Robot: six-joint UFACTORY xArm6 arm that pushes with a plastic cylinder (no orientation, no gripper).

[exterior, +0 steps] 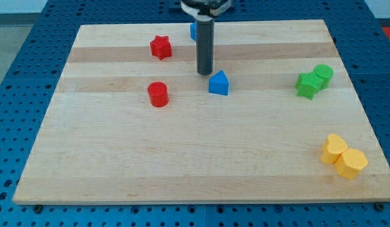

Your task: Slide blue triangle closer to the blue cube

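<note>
The blue triangle point(218, 83) lies on the wooden board just right of centre, in the upper half. The blue cube point(193, 31) sits near the board's top edge, mostly hidden behind my rod. My tip point(204, 72) rests on the board just left of and slightly above the blue triangle, very close to it; I cannot tell if they touch. The tip is below the blue cube.
A red star point(160, 46) and a red cylinder point(157, 94) lie at the view's left of the tip. A green star point(306, 85) and green cylinder point(322, 74) sit together at right. Two yellow blocks point(343, 157) sit at bottom right. The board point(119, 157) lies on a blue pegboard.
</note>
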